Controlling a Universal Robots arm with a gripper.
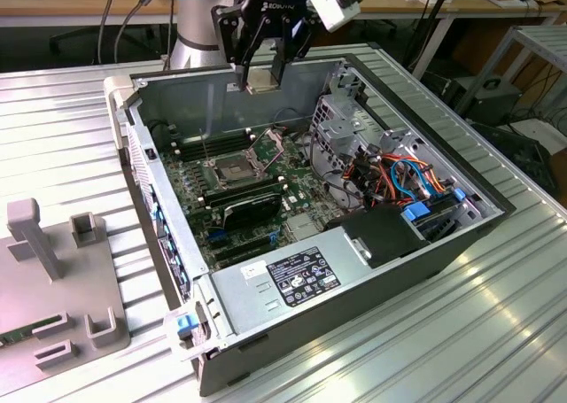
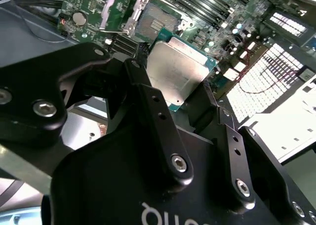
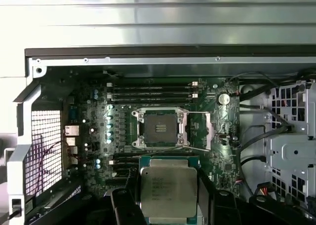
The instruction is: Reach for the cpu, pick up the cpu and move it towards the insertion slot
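We see the cpu (image 1: 260, 81), a thin square chip with a silvery-tan metal face and a green rim, clamped between the two black fingers of the gripper (image 1: 261, 77) and held in the air above the motherboard of the open grey computer case (image 1: 381, 279). In both wrist views the chip (image 2: 177, 71) (image 3: 168, 191) sits flat between the fingers (image 2: 153, 116), which press on its opposite edges; the jaws are closed on it to the chip's width.

In the exterior view, the insertion slot (image 1: 229, 168), a square silver-framed socket with a dark centre, lies at about seven o'clock from the held chip, well below it on the green motherboard (image 1: 266, 199). Its hinged metal latch frame (image 1: 270, 140) stands tilted up at the socket's two o'clock side. In the first wrist view the socket (image 3: 159, 128) appears at twelve o'clock from the chip, apart from it.

The case also holds long black memory slots (image 3: 150, 90), a black finned card (image 1: 251, 210), a grey power supply box (image 1: 283, 283) and a bundle of coloured cables (image 1: 403, 177). The room above the socket is open, bounded by the case walls. The case rests on a ribbed aluminium table (image 1: 461, 332), with grey plastic blocks (image 1: 53, 279) at nine o'clock.
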